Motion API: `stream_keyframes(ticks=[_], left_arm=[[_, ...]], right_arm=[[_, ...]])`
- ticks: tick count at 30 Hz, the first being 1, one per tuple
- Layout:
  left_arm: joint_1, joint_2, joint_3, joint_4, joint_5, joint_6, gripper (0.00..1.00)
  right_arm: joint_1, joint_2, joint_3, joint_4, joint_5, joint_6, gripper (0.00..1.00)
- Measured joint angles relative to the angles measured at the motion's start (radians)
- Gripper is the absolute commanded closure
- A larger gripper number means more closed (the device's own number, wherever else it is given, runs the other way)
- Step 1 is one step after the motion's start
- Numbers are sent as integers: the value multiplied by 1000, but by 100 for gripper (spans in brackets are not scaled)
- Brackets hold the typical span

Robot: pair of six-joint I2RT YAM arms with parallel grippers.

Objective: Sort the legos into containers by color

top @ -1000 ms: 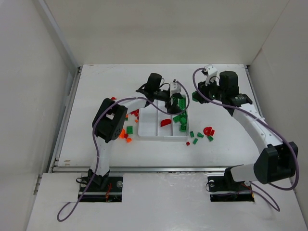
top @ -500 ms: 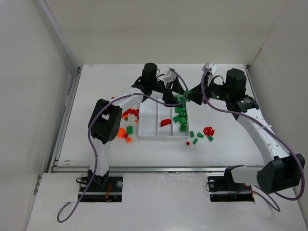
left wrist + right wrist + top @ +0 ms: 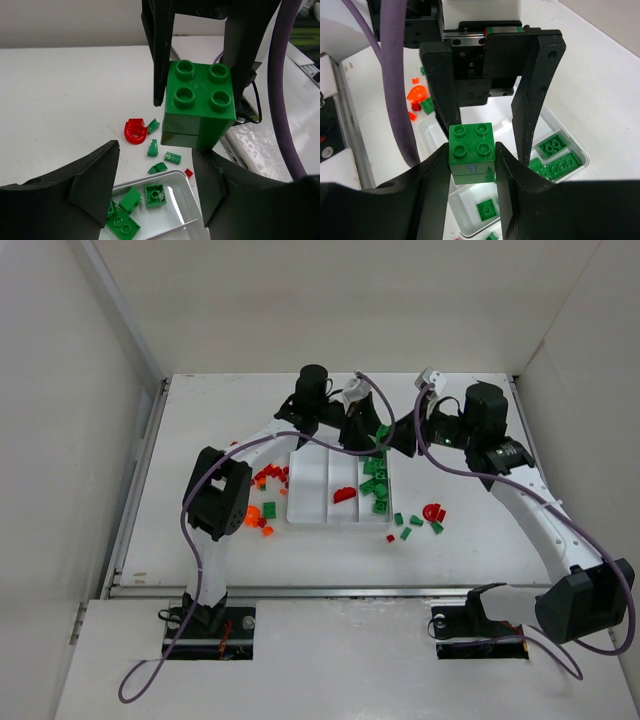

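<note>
Close to the arms, small legos lie on the table point(image 3: 200, 440). Orange legos point(image 3: 255, 515) sit left of the white tray point(image 3: 300, 508). Green legos point(image 3: 408, 528) and a red lego point(image 3: 433, 511) sit on its right. In the tray, a red piece point(image 3: 344, 494) is in the middle part. Green bricks point(image 3: 378, 488) are in the right part. By the tray's far right corner, the right gripper point(image 3: 472, 157) pinches a big green brick point(image 3: 200, 102) up in the air. The left gripper point(image 3: 156, 152) faces it, with its jaws partly open around the brick. One finger point(image 3: 442, 85) looks like it touches the brick, and the other finger point(image 3: 537, 95) is apart from it.
</note>
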Motion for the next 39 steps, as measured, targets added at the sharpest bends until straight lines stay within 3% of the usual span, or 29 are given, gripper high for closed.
stream_keyframes(ticks=[4,9,11,12,15,16,20,39], left_arm=[[-2,-1,0,0,0,-2,30],[-18,-13,0,2,0,-2,27],[-23,-19,0,3,0,-4,32],[-26,-22,0,5,0,-8,41],[-33,-24,2,8,1,-18,56],[-36,-25,2,8,0,-22,69],[-37,-26,3,14,24,-22,100],[-23,-42,-47,67,13,-95,100]], right_arm=[[1,0,0,2,36,-5,100],[4,0,0,0,58,-8,100],[6,1,0,0,58,-8,100],[7,1,0,0,58,-8,100],[7,2,0,0,58,-8,100],[7,2,0,0,58,-8,100],[8,2,0,11,50,-3,100],[34,-8,0,0,137,53,100]])
